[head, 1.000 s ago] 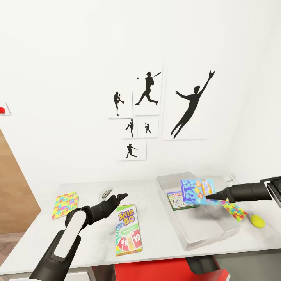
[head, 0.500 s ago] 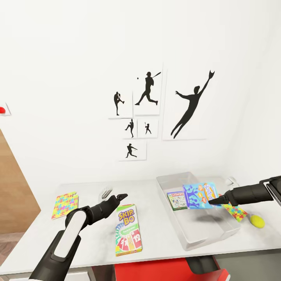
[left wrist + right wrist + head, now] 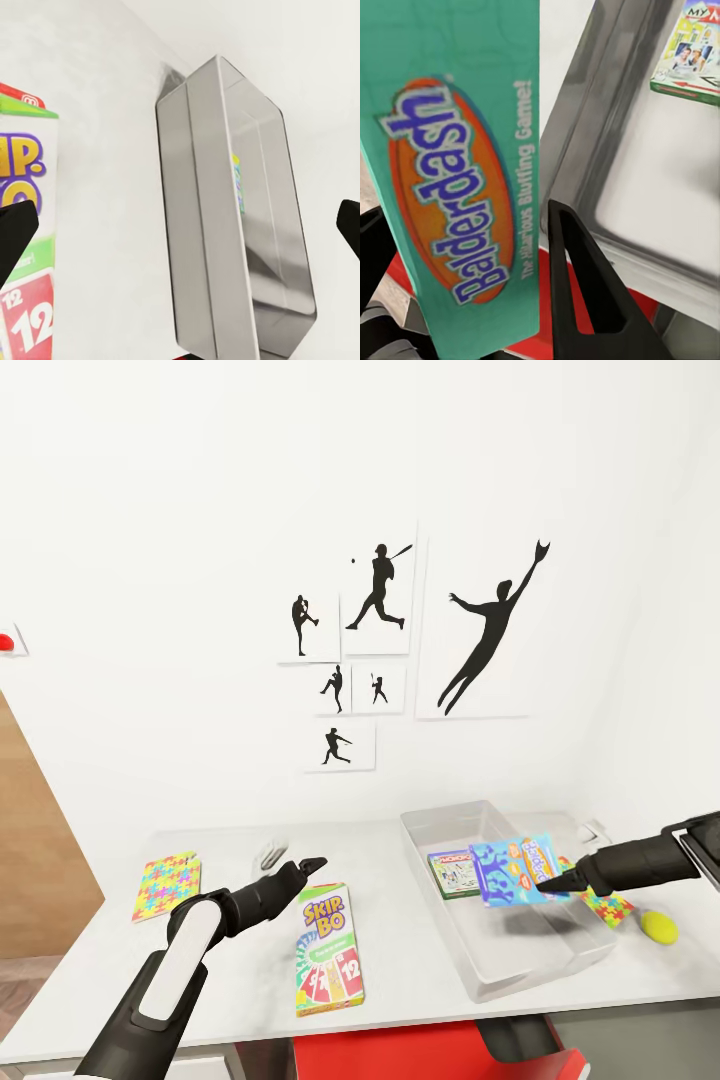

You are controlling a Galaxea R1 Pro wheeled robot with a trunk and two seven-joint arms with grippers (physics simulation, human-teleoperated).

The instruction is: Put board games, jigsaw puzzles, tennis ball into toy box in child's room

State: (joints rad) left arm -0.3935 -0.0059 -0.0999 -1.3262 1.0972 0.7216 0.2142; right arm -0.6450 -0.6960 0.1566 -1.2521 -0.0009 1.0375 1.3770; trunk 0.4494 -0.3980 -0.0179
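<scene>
While the right gripper (image 3: 548, 881) pinches the light blue board game (image 3: 512, 870) at its right-hand end, the box hangs above the toy box (image 3: 530, 965), face toward the head camera, long axis roughly level and running left to right, slightly tilted. The right wrist view reads "Balderdash" (image 3: 457, 202) in purple on an orange oval over teal, with "The Hilarious Bluffing Game!" alongside; one black finger (image 3: 581, 292) lies against the box face. The jaws stand about half open, the box flat between them.

Inside the toy box, a second board game (image 3: 453, 873) lies flat near the far left corner; its green-edged lid shows "MY" in the right wrist view, the rest unreadable.

On the table (image 3: 90, 980), a "SKIP-BO" box (image 3: 328, 948) lies flat, long axis running away from the robot, with "12" printed on its near end. The left gripper (image 3: 312, 862) hovers just left of its far end, fingers wide apart, holding nothing.

One jigsaw puzzle (image 3: 166, 884) lies flat at far left. Another jigsaw puzzle (image 3: 612, 906) lies right of the toy box, partly behind the right arm, with the tennis ball (image 3: 659, 928) just beside it.
</scene>
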